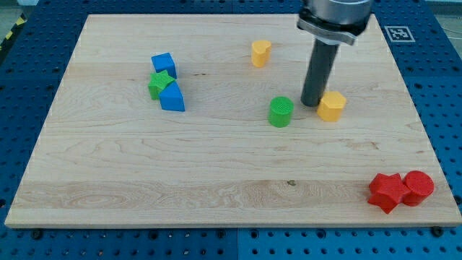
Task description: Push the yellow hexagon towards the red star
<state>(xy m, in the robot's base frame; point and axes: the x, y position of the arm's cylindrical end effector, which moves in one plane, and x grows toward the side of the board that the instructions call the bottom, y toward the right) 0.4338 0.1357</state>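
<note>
The yellow hexagon (332, 105) lies right of the board's middle. My tip (311, 103) stands just at its left side, touching or nearly touching it. The red star (388, 191) lies at the board's bottom right corner, well below and right of the hexagon. A red cylinder (418, 187) sits against the star's right side.
A green cylinder (281, 112) stands just left of my tip. A yellow heart-like block (260, 53) lies near the top middle. At the upper left a blue cube (164, 65), a green star (160, 84) and a blue triangle (172, 97) cluster together. The wooden board (144, 180) rests on a blue pegboard.
</note>
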